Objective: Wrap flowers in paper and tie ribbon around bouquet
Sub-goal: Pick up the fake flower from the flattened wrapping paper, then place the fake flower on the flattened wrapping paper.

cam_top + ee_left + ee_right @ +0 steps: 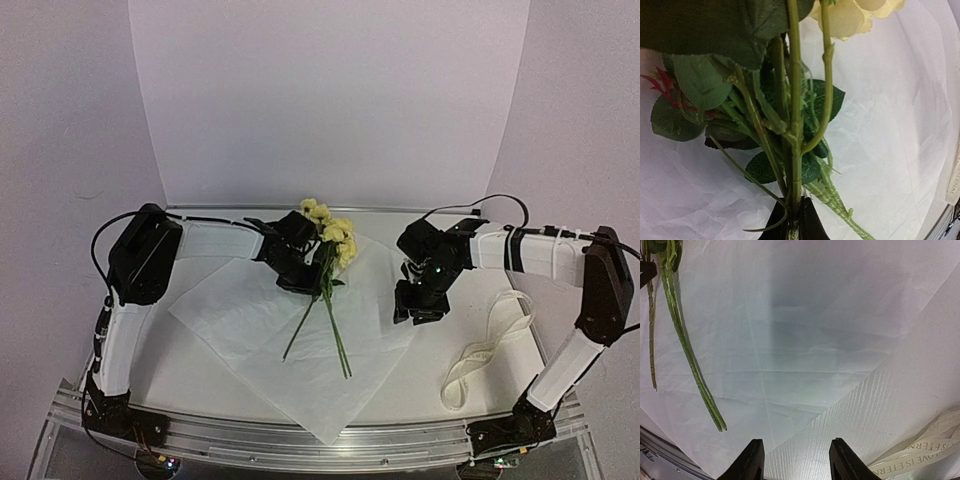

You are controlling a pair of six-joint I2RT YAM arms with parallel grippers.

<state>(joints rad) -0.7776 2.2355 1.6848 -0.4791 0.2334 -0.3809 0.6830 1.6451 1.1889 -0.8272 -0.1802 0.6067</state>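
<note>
The flowers [333,238], pale yellow blooms on long green stems, lie across the white paper [250,320] spread as a diamond mid-table. My left gripper [310,282] comes in from the left and is shut on the stems just below the leaves. In the left wrist view the black fingertips [812,225] pinch the green stems [795,150], with the paper [890,130] beneath. My right gripper [415,305] hovers over the paper's right corner. Its jaws [796,460] stand open with nothing between them, above the paper [790,330]. The cream ribbon [490,345] lies loose at the right.
Stem ends [687,355] show at the left of the right wrist view, and printed ribbon [920,455] at its lower right. The ribbed table surface [875,405] shows beyond the paper's edge. A metal rail [330,440] runs along the near edge.
</note>
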